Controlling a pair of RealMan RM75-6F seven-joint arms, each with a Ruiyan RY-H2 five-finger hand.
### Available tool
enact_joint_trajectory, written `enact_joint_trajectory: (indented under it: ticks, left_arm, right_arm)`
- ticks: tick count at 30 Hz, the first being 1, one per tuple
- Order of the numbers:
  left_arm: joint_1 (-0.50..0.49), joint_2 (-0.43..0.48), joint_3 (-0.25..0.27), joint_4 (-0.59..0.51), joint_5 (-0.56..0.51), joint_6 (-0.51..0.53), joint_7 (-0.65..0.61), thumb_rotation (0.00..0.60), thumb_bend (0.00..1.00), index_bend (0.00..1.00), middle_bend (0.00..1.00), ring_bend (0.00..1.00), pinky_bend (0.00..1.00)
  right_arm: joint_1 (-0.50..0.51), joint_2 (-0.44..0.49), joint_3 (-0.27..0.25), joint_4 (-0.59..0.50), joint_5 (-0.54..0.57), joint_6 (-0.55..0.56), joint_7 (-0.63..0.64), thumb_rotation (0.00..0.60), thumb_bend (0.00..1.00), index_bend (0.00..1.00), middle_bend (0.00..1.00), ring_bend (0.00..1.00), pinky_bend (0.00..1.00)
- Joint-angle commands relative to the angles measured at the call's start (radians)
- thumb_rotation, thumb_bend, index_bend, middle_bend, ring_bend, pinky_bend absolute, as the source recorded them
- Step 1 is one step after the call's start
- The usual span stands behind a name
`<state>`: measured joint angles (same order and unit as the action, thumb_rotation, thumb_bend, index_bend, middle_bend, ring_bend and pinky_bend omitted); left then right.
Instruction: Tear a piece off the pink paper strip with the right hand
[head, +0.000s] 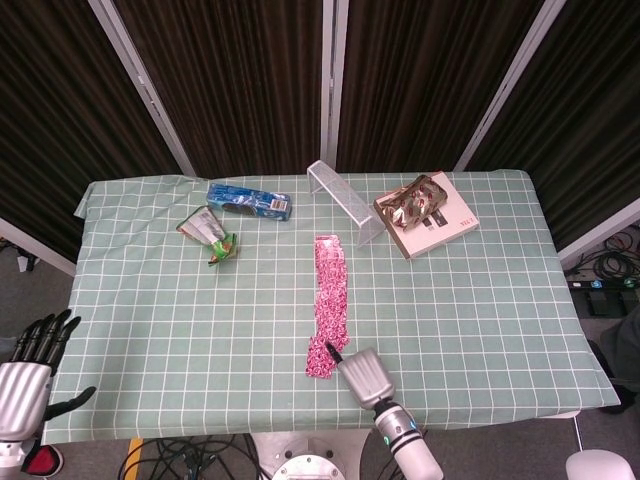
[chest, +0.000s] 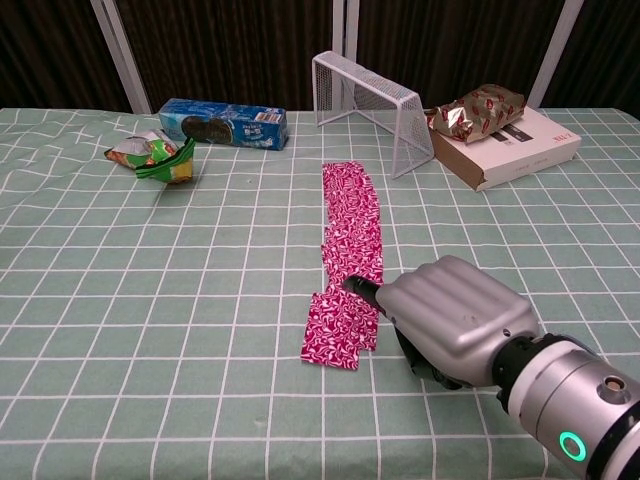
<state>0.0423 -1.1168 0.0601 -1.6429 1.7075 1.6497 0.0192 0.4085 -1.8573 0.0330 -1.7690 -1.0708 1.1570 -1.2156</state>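
Fingers of the left hand (head: 30, 372) are seen spread apart and holding nothing, off the table's near-left corner in the head view. On the green checked tablecloth (chest: 150, 300), a crumpled green snack packet (chest: 155, 158) and a blue biscuit pack (chest: 224, 123) are laid at the far left, just beside each other. The pink paper strip (chest: 349, 262) is stretched flat down the middle of the table, its far end near a white wire rack (chest: 372, 105) and its wider near end towards the front edge. The right hand (chest: 455, 318) is placed just right of that near end, back upward, with one dark fingertip (chest: 358, 287) extended over the middle of the strip's width; the remaining fingers are curled beneath the palm, and whether paper is pinched under them cannot be told from either view. At the far right, a shiny crumpled wrapper (chest: 478, 108) is rested on a white box (chest: 522, 145).
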Motion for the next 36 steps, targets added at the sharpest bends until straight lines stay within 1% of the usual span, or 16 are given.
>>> enact_joint_trajectory:
  ticks: [1,12,16,22,29,33,36]
  left_arm:
    - [0.000,0.001,0.000,0.005,-0.003,-0.002,-0.007,0.600,0.02,0.06,0.01,0.00,0.08]
    - [-0.005,-0.002,-0.005,0.016,-0.017,-0.013,-0.017,0.600,0.02,0.06,0.01,0.00,0.08]
    - [-0.005,0.002,-0.005,0.016,-0.018,-0.013,-0.018,0.600,0.02,0.06,0.01,0.00,0.08]
    - [-0.002,0.006,-0.007,0.020,-0.023,-0.007,-0.032,0.600,0.02,0.06,0.01,0.00,0.08]
    - [0.001,0.007,-0.007,0.030,-0.026,-0.002,-0.052,0.600,0.02,0.06,0.01,0.00,0.08]
    - [0.001,0.003,-0.007,0.034,-0.025,-0.002,-0.054,0.600,0.02,0.06,0.01,0.00,0.08]
    - [0.001,0.002,-0.008,0.034,-0.023,-0.001,-0.051,0.600,0.02,0.06,0.01,0.00,0.08]
  right_arm:
    - [0.001,-0.027,-0.012,0.008,0.036,0.040,-0.034,0.600,1.00,0.10,0.91,0.81,0.69]
    - [0.059,-0.051,-0.008,0.006,0.136,0.035,-0.057,0.600,1.00,0.11,0.91,0.81,0.69]
    - [0.082,-0.062,-0.004,0.007,0.165,0.031,-0.056,0.600,1.00,0.13,0.91,0.81,0.69]
    - [0.117,-0.076,0.003,-0.002,0.202,0.040,-0.065,0.600,1.00,0.14,0.91,0.81,0.69]
    - [0.135,-0.076,-0.016,-0.003,0.238,0.074,-0.076,0.600,1.00,0.13,0.91,0.81,0.69]
    - [0.141,-0.059,-0.025,-0.014,0.262,0.093,-0.075,0.600,1.00,0.13,0.91,0.81,0.69]
    - [0.141,-0.039,-0.033,-0.024,0.261,0.109,-0.059,0.600,1.00,0.13,0.91,0.81,0.69]
